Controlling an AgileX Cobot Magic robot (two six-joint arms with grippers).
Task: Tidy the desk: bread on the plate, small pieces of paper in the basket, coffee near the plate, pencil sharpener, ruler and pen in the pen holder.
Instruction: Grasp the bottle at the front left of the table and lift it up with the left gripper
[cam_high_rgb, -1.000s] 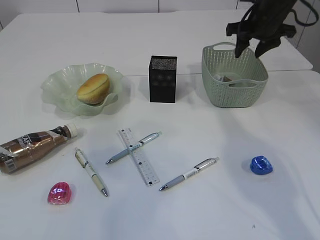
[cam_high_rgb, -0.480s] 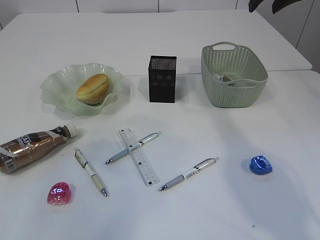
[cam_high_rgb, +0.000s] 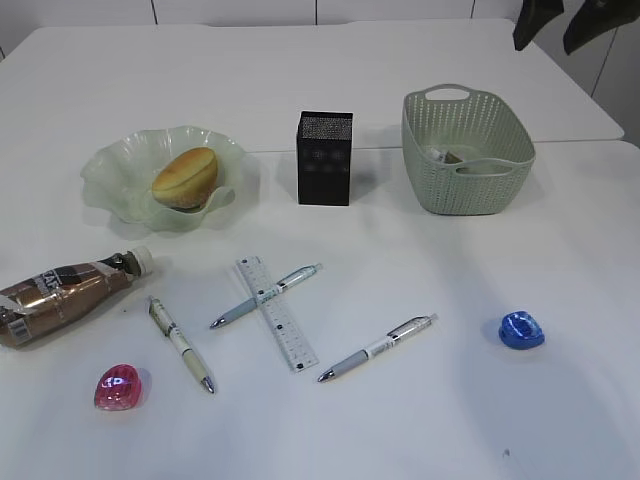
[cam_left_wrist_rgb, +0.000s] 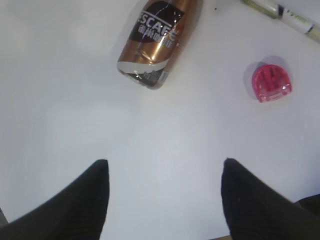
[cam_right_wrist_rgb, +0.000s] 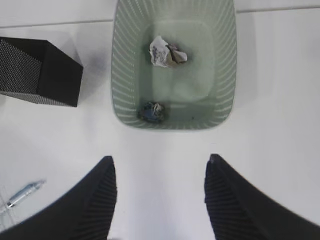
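Note:
The bread (cam_high_rgb: 185, 177) lies in the plate (cam_high_rgb: 108, 165). The coffee (cam_high_rgb: 65, 295) lies on its side at the desk's left edge, a pink pencil sharpener (cam_high_rgb: 121, 386) in front of it. Three pens (cam_high_rgb: 267, 295) (cam_high_rgb: 180, 343) (cam_high_rgb: 378, 348) and the ruler (cam_high_rgb: 277, 312) lie mid-desk, one pen across the ruler. A blue pencil sharpener (cam_high_rgb: 522, 330) sits right. My left gripper (cam_left_wrist_rgb: 165, 165) hangs open over bare desk short of the coffee (cam_left_wrist_rgb: 157, 42). My right gripper (cam_right_wrist_rgb: 160, 162) is open, high in front of the basket (cam_right_wrist_rgb: 122, 75), which holds crumpled paper (cam_right_wrist_rgb: 165, 52).
The pen holder (cam_high_rgb: 325, 158) stands upright between the plate and the basket (cam_high_rgb: 420, 130). A second dark paper wad (cam_right_wrist_rgb: 152, 111) lies at the basket's near wall. The desk's back edge runs behind the basket.
My right gripper rose from just above the basket toward the top right of the exterior view, where only its fingertips show now. Nothing on the desk moved.

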